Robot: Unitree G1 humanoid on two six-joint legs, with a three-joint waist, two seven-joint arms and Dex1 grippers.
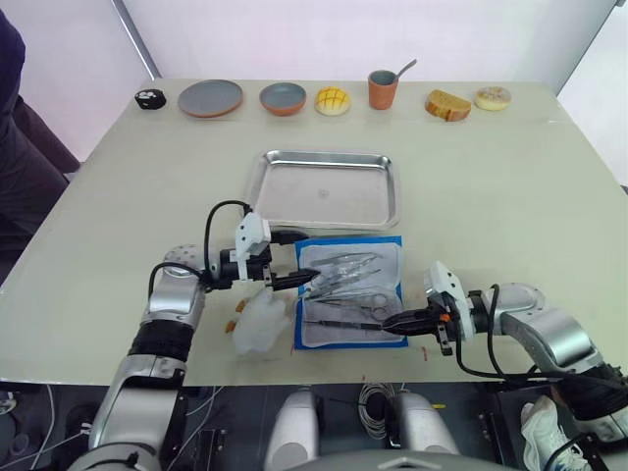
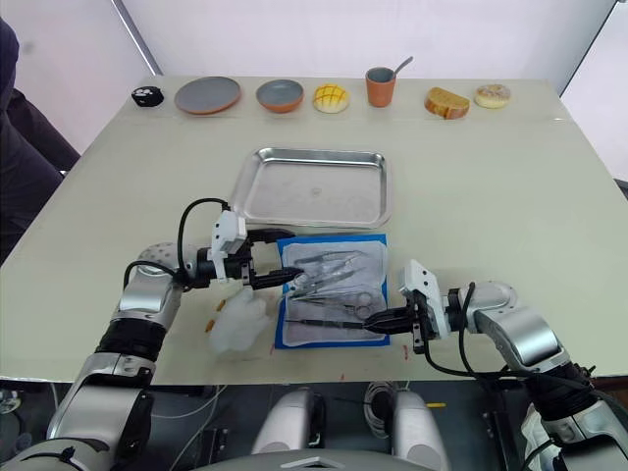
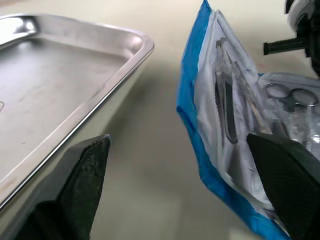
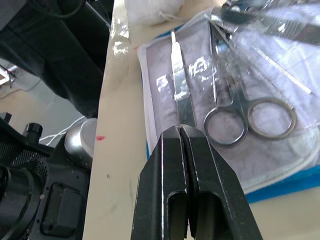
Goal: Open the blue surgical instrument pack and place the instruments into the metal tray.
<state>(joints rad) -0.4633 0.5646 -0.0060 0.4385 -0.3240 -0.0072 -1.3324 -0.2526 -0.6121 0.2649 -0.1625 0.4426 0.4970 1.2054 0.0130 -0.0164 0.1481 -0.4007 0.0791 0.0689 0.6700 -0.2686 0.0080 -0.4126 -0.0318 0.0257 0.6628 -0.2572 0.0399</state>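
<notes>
Blue surgical instrument pack (image 1: 350,291) open beside metal tray (image 1: 327,188), right claw (image 4: 181,131) shut and empty over a flat instrument (image 4: 179,92) (left claw (image 3: 180,170) spread)

We see the blue surgical instrument pack (image 1: 350,290) lying open and flat on the bench, pale lining up; thin silver instruments (image 1: 345,275), scissors among them, lie across it under clear film; the shiny rectangular metal tray (image 1: 325,188) sits just beyond it, holding nothing.
</notes>
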